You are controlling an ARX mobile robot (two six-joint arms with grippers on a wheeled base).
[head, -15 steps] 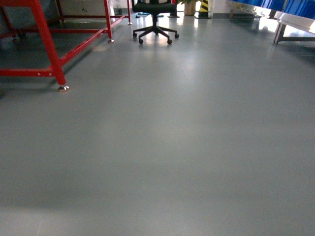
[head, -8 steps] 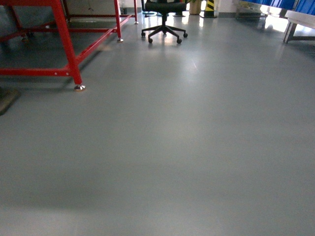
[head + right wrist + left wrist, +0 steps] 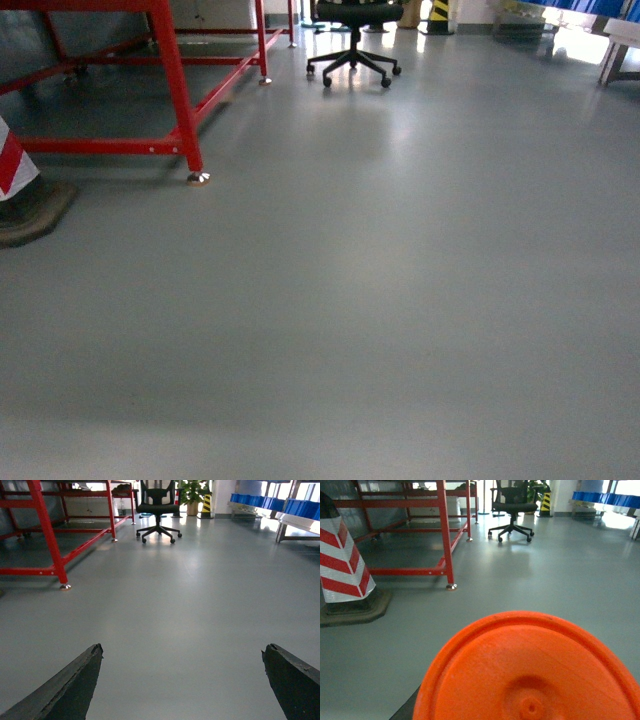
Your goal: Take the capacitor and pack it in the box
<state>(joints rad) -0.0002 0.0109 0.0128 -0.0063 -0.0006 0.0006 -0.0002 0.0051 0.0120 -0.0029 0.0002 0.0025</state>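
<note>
head view is showing grey floor [image 3: 400,300] and a red steel frame [image 3: 175,80]; no pink box or capacitor anywhere, so travelling seems underway. right claw [image 3: 182,680] is gaping apart; left claw's state i cannot tell, an orange round plastic lid [image 3: 530,670] is blocking it. next, finding the desk.

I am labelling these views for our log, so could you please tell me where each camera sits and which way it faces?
Head: on the robot, slanting down over the grey glossy floor; no robot body shows.
Left wrist: low, facing forward; a round orange plastic disc fills the foreground, the end effector hidden.
Right wrist: low, facing forward between the open right end effector fingers.
All three share the red metal frame and black wheeled office chair.
</note>
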